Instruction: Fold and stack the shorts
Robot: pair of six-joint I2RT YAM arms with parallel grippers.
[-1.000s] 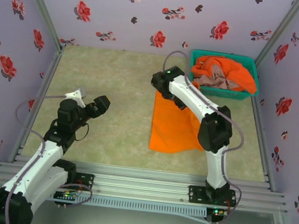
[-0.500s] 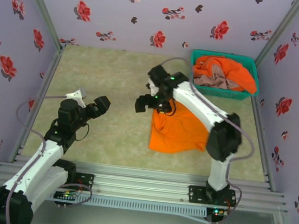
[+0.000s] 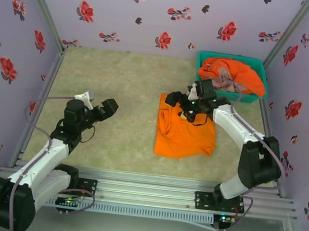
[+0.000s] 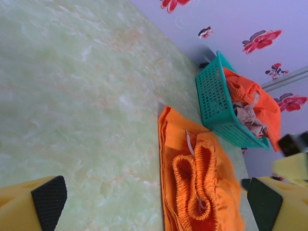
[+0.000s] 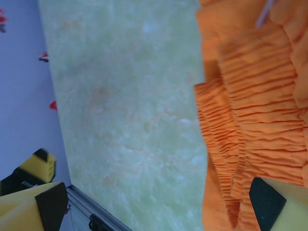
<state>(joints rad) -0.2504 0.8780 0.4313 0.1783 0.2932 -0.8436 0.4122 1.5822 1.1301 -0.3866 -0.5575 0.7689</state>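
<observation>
One bright orange pair of shorts [image 3: 186, 135] lies folded on the table, its ruffled waistband and white drawstring [image 4: 190, 139] facing left. My right gripper [image 3: 179, 103] hovers open over the top edge of the shorts, its fingers empty, with the waistband [image 5: 250, 96] under its right finger. Well to the left of the shorts, my left gripper [image 3: 108, 110] is open above bare table and faces the orange shorts [image 4: 202, 183]. Another orange pair [image 3: 240, 72] and the pink-beige pair [image 3: 226, 82] are bunched in the teal basket [image 3: 228, 95].
The teal basket [image 4: 216, 106] stands at the back right corner against the floral walls. A metal rail [image 3: 146, 182] runs along the near table edge. Green marbled table [image 3: 119, 77] spreads out left of the shorts.
My right gripper has swung from the left edge of the orange shorts back right toward the basket, leaving the cloth lying folded. The left gripper has edged slightly forward.
</observation>
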